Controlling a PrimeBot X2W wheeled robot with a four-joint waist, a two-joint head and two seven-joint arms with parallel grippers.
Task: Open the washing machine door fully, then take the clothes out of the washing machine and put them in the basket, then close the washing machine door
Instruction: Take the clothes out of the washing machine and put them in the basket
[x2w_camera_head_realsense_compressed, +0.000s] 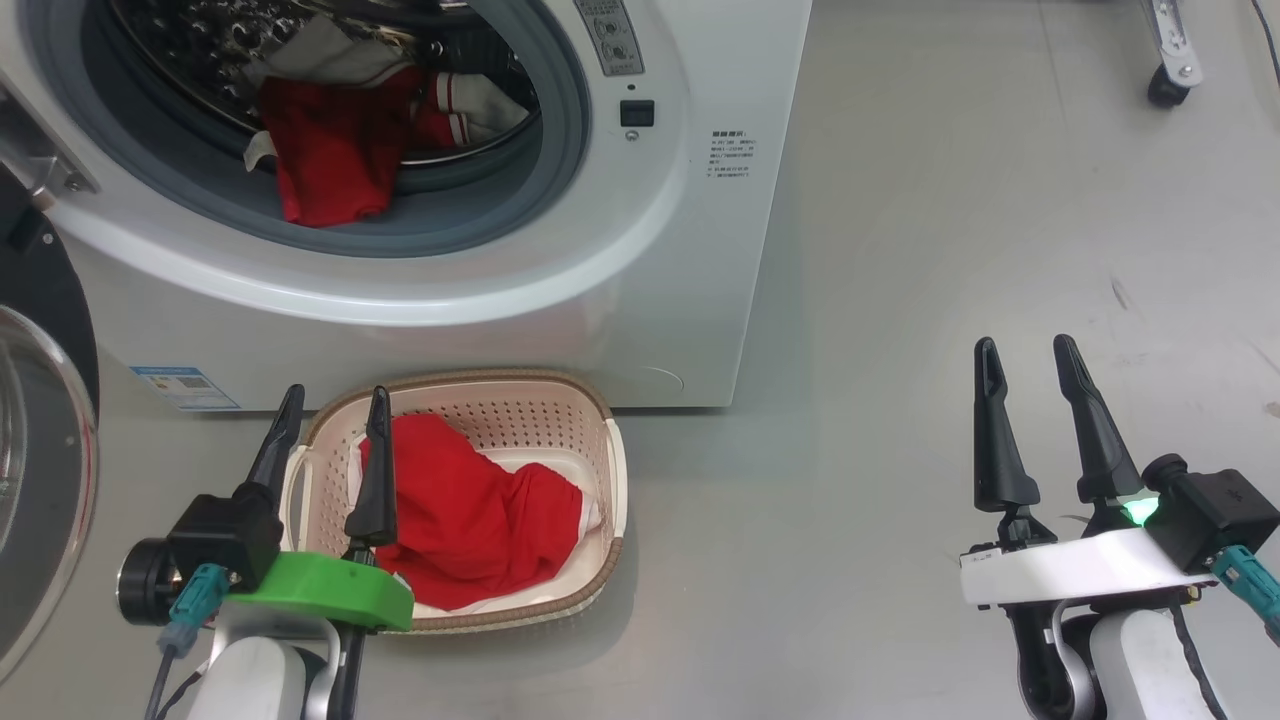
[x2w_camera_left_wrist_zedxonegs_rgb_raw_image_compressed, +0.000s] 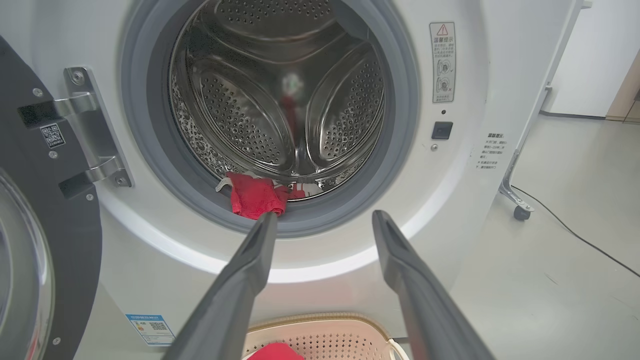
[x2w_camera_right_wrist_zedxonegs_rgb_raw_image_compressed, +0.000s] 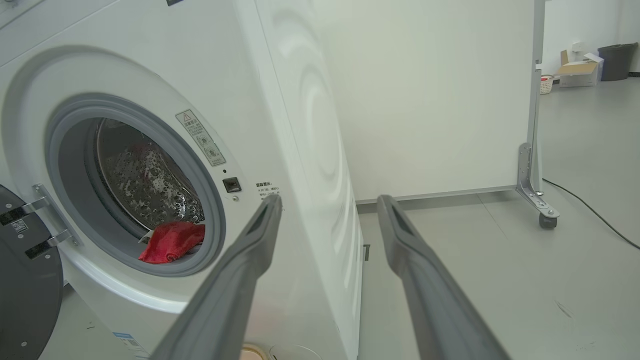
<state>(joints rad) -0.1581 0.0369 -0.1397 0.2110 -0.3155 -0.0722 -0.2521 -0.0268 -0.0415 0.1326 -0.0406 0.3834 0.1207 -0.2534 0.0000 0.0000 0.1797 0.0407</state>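
Two pincers stand wide and hold nothing in front of the washer. The left pincer hangs before the washer's front, below the opening. In the head view one of its fingers crosses the basket's near-left rim and the other crosses the red cloth inside. In the left wrist view this pincer points at the lower edge of the grey seal. The right pincer is past the washer's right corner, over bare floor and well apart from the cabinet.

The door is swung open to the washer's left on a steel hinge, with its black rim and glass bowl turned away from the opening.

The basket sits on the floor just in front of the washer, under the opening and near the blue label. The basket heap is red clothes over a strip of white, and it covers most of the basket's bottom. The drum heap is red cloth with pale trim. It lies at the bottom of the drum, and one red fold spills forward onto the seal.
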